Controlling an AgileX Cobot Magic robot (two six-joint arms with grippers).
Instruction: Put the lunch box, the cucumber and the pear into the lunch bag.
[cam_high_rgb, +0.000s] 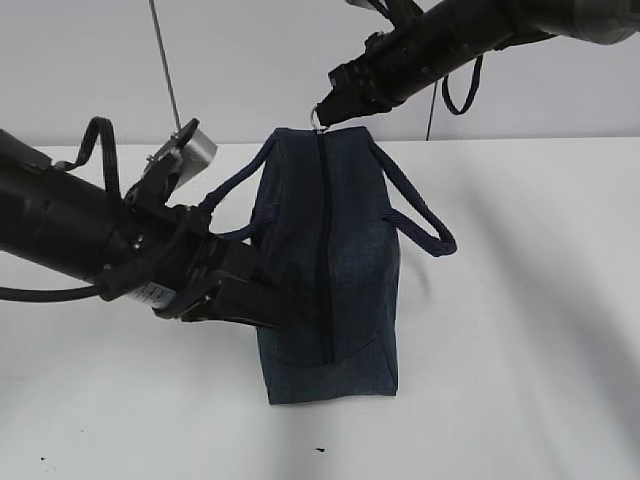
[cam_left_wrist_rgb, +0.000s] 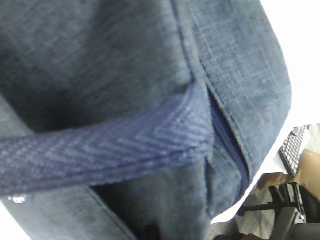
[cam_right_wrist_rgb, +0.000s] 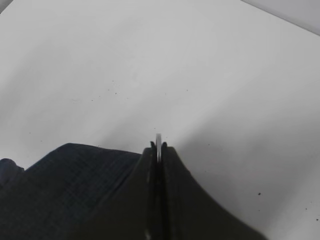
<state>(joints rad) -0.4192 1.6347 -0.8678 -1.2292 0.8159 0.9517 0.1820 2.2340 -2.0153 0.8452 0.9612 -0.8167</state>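
— What's on your bench (cam_high_rgb: 520, 330)?

— Your bag (cam_high_rgb: 330, 280) stands mid-bench, nearer the far edge, zipper (cam_high_rgb: 324, 250) shut along its top.

— And your left gripper (cam_high_rgb: 262, 300)?

— It presses into the bag's left side under a handle (cam_left_wrist_rgb: 105, 147); you cannot tell how its jaws stand, fabric fills the wrist view.

— Your right gripper (cam_right_wrist_rgb: 158, 150)?

— At the bag's far end, jaws closed on the silver ring (cam_high_rgb: 316, 118).
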